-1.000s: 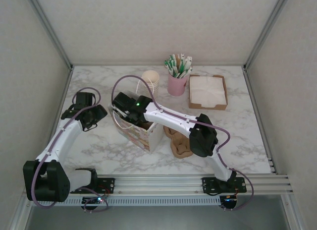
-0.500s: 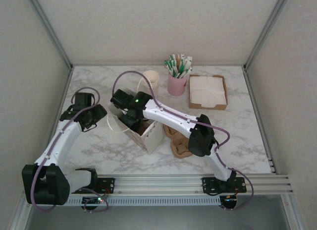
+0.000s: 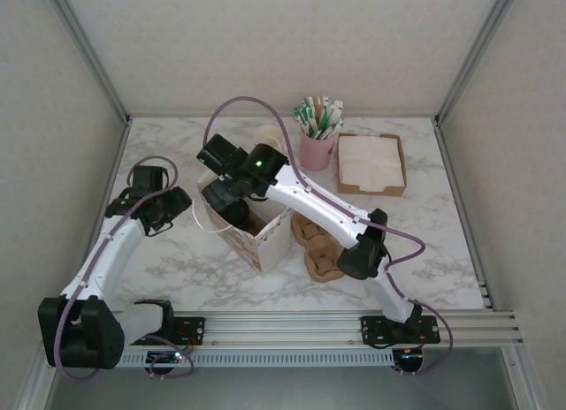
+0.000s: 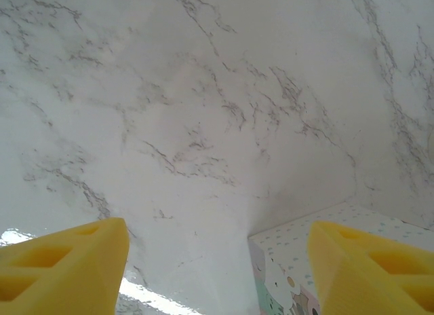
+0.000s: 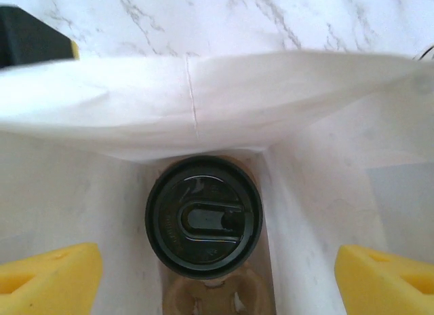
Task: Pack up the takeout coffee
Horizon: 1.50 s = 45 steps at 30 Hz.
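- The right claw (image 3: 223,201) has come up out of the bag since a second ago. Its jaws have swung wide, and the arm's purple cable now arches higher over the far side.
- Those jaws stand far apart and empty. In the right wrist view a yellow finger (image 5: 47,278) sits in each bottom corner, gripping nothing.
- Edges next: the white paper bag with a pastel printed side (image 3: 265,242) stands mouth-up on the white marble table (image 3: 424,242). One wall folds in across the top of the right wrist view and the side walls close in on either hand, so the open way is straight up.
- The takeout coffee cup with a black plastic lid (image 5: 203,216) sits deep in the bag, below the claw and between its two fingers, clear of both.
- The cup stands upright, long axis vertical, lid facing the wrist camera. The lid's oval recess runs side to side in that view, and brown cardboard shows just under its near edge.
- The left claw (image 3: 166,208) hovers just left of the bag, jaws apart, holding nothing. Its own view has bare marble between the fingers and the bag's printed corner by the right one.
- A brown moulded cardboard cup carrier (image 3: 323,255) lies just right of the bag.
- A pink cup of sticks and sachets (image 3: 316,149) and a brown cardboard tray of white napkins (image 3: 371,163) stand at the far side, well apart from the bag. There is open marble at the near right.
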Available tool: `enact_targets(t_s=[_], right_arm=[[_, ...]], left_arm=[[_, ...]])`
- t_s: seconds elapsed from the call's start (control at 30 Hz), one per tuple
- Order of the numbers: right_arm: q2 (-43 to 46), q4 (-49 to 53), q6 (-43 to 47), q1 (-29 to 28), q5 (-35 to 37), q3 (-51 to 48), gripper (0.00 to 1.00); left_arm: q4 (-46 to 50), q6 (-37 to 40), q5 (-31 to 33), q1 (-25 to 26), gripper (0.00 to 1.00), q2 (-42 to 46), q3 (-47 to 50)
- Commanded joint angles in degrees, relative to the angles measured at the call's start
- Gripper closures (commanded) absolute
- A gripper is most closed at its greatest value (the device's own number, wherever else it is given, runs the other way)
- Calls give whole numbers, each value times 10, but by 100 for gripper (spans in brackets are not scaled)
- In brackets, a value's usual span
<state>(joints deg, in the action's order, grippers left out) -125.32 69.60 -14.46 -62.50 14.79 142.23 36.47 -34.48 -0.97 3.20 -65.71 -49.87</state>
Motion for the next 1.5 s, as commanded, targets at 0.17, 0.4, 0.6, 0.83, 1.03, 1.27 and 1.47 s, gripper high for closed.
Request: enact_targets(t_s=[0.17,0.4,0.6,0.83,1.03,1.27,1.47], right_arm=[[138,6,-7,1,17,30,11],[306,-164,40,25,158,-157,23],[384,-269,25,179,72,-307,34],[278,-277,17,360,-97,-282,60],[113,-230,76,393,-132,-127,57],[-34,-184,113,402,-100,45,57],[-70,-192,115,411,-90,59,58]], left_arm=[[32,23,-3,-5,30,6,-42],[35,39,-28,-5,31,21,-55],[35,64,-66,-4,33,42,-68],[21,97,-131,-4,40,63,-77],[8,123,-164,-4,42,85,-72],[-12,141,-181,-3,40,106,-54],[-13,151,-171,-3,40,102,-49]])
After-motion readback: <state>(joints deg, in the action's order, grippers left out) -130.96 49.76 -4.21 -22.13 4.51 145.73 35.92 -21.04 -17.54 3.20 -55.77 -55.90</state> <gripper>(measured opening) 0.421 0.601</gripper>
